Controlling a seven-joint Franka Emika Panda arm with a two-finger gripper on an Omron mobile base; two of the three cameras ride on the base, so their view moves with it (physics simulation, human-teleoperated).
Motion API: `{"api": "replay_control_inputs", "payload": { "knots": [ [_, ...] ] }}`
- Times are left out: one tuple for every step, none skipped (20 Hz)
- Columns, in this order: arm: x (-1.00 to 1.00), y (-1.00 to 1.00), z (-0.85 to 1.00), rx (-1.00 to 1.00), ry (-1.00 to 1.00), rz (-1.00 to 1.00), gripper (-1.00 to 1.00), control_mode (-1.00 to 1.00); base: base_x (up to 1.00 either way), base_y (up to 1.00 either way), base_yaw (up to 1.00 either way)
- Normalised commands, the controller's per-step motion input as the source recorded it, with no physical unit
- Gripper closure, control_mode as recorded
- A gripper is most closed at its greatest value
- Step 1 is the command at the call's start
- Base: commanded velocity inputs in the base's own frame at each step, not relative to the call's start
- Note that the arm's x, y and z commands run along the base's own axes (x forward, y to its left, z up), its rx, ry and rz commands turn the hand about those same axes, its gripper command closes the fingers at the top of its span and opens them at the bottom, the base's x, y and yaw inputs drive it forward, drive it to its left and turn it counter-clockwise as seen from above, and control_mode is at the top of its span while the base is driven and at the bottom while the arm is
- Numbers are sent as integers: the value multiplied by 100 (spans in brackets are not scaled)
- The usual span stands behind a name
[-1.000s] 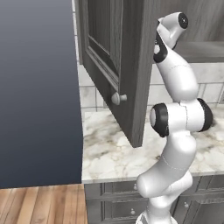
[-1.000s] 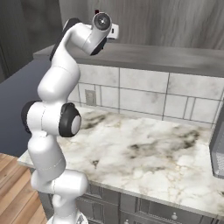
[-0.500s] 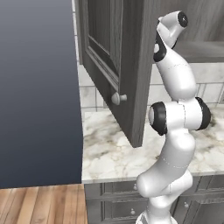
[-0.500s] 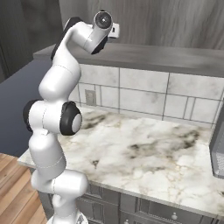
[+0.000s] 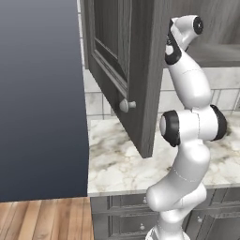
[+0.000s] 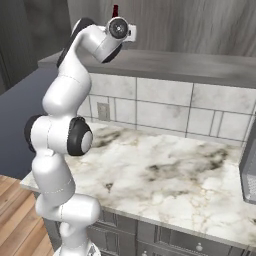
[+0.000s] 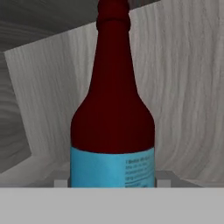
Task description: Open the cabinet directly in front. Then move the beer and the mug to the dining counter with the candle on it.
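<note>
Little has shifted since a second ago: the arm (image 5: 192,140) stays raised with its hand reaching up into the cabinet (image 5: 126,70), and only the head of the arm has turned a touch. Seen from the left, the cabinet's door stands swung out over the marble bench (image 5: 122,168), its round silver knob (image 5: 125,105) facing the camera. From the hand, the beer (image 7: 113,127) stands upright and very close, dead centre, its dark red glass and blue label (image 7: 112,168) set against the pale wood-grain back wall of the cabinet. Two small grey finger pads (image 7: 61,182) show just beside the bottle's base on either side, so the claw (image 7: 113,183) sits about the bottle at a middling width; whether the pads press the glass I cannot tell. From the right, the bottle's red neck (image 6: 115,10) peeks above the wrist, against the cabinet's grey wood back.
</note>
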Motion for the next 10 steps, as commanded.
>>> {"api": "replay_control_inputs", "payload": {
  "knots": [
    [0,0,0,0,-4,0,100,-100,0,0,0],
    [0,0,0,0,-1,0,100,-100,0,0,0],
    [0,0,0,0,0,0,100,-100,0,0,0],
    [-3,0,0,0,0,0,100,-100,0,0,0],
    [-26,-2,0,0,-9,0,100,-100,0,0,0],
    [-46,-1,0,0,-10,0,100,-100,0,0,0],
    [-62,-3,0,0,-12,0,100,-100,0,0,0],
    [-78,-6,0,0,-3,0,100,-100,0,0,0],
    [-95,-11,0,0,-1,1,100,-100,0,0,0],
    [-100,-14,0,0,0,2,100,-100,0,0,0]
  ]
}}
